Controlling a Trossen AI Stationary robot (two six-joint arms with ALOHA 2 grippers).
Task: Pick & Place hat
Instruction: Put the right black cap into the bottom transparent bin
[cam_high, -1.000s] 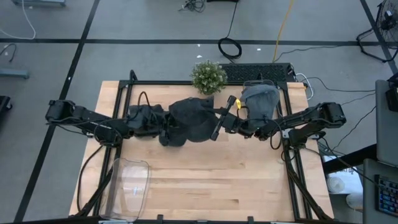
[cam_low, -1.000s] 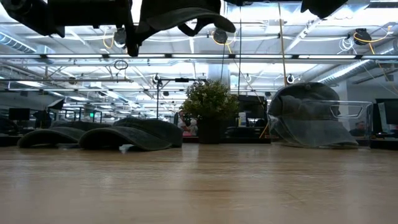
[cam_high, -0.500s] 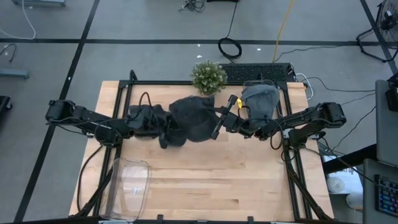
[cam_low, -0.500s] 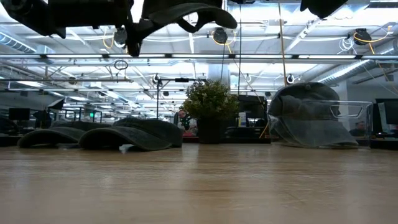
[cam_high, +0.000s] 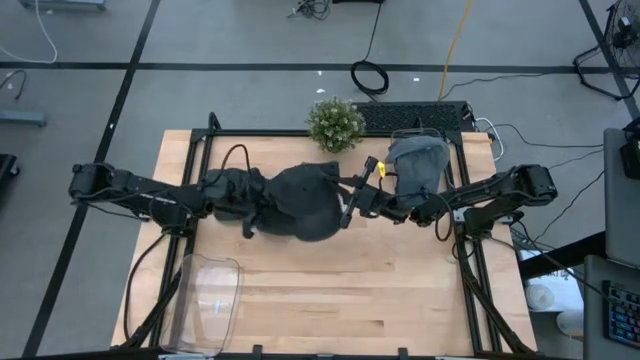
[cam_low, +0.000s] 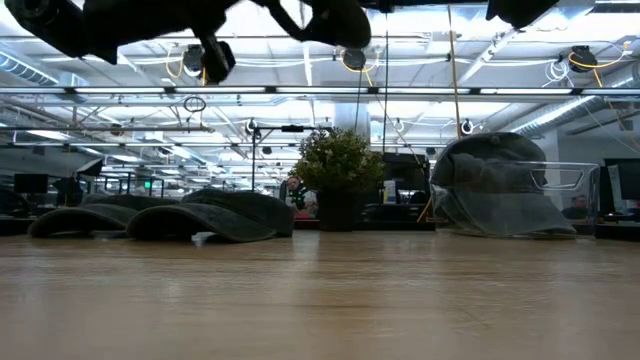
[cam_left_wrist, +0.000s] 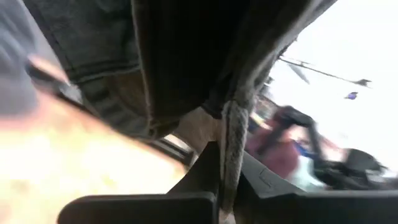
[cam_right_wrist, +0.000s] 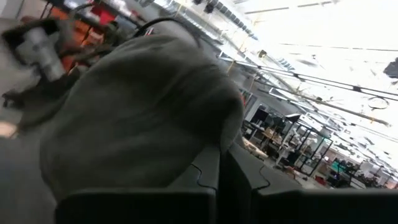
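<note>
A dark grey hat (cam_high: 305, 200) hangs above the middle of the table, between my two grippers. Only its underside (cam_low: 315, 12) shows, at the top of the low view. My left gripper (cam_high: 260, 207) is shut on the hat's left side, and my right gripper (cam_high: 348, 207) is shut on its right side. More dark hats (cam_low: 210, 215) lie flat on the table at the far left. My left gripper pinches a narrow band of fabric at the hat's edge (cam_left_wrist: 230, 134) between its two fingers, coming from the table's left. The hat hangs clear of the table. My right gripper pinches the rim of the hat's crown (cam_right_wrist: 214, 140) between its two fingers, coming level from the table's right. The domed crown bulges out beyond the fingers, off the table.
A potted plant (cam_high: 335, 122) stands at the far edge. A clear bin (cam_high: 420, 165) with a grey hat (cam_low: 495, 185) in it sits at the far right. Another clear bin (cam_high: 205, 300) stands at the near left. Bare wood lies in the near middle.
In the low view the hat has gone almost out of the top of the picture. Seen from above, it has shifted a little toward the near-left and looks rounder.
</note>
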